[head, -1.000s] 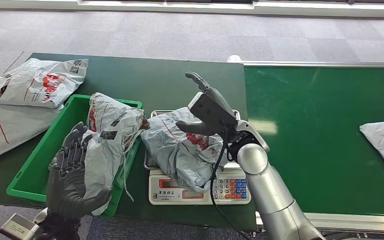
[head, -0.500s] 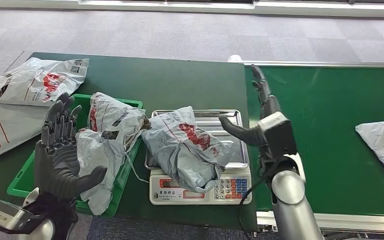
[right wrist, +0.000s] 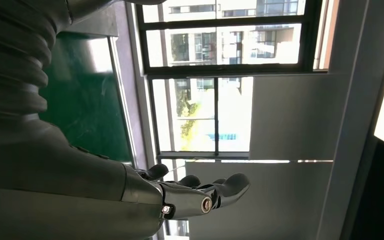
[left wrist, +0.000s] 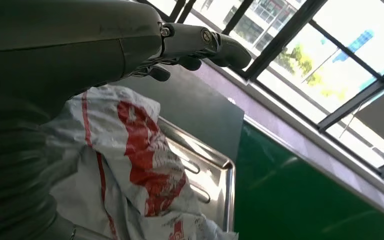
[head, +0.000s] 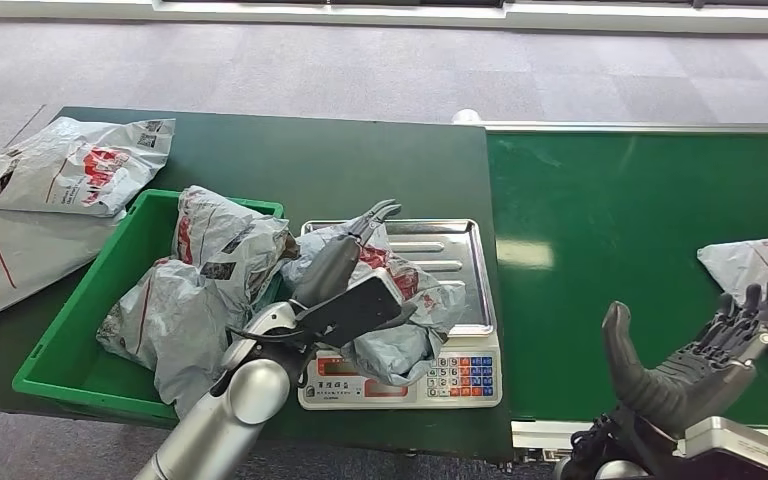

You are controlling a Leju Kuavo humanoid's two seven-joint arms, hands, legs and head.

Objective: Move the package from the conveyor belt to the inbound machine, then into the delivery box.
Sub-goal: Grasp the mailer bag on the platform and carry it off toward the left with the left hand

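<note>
package [head: 390, 300]: grey, red-printed, crumpled | on scale tray [head: 455, 255]

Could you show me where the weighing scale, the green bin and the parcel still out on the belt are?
White electronic scale with steel tray [head: 460, 262], head view, bare part of its tray.
Green plastic bin [head: 120, 262], head view, its left inner wall.
Grey plastic parcel on the green belt [head: 750, 268], head view, its upper middle.

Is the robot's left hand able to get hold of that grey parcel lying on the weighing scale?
Probably yes. The left hand hovers right over the grey parcel on the scale, its fingers apart and empty, with nothing between them. The packages in the green bin sit off to the side, clear of its path.
</note>
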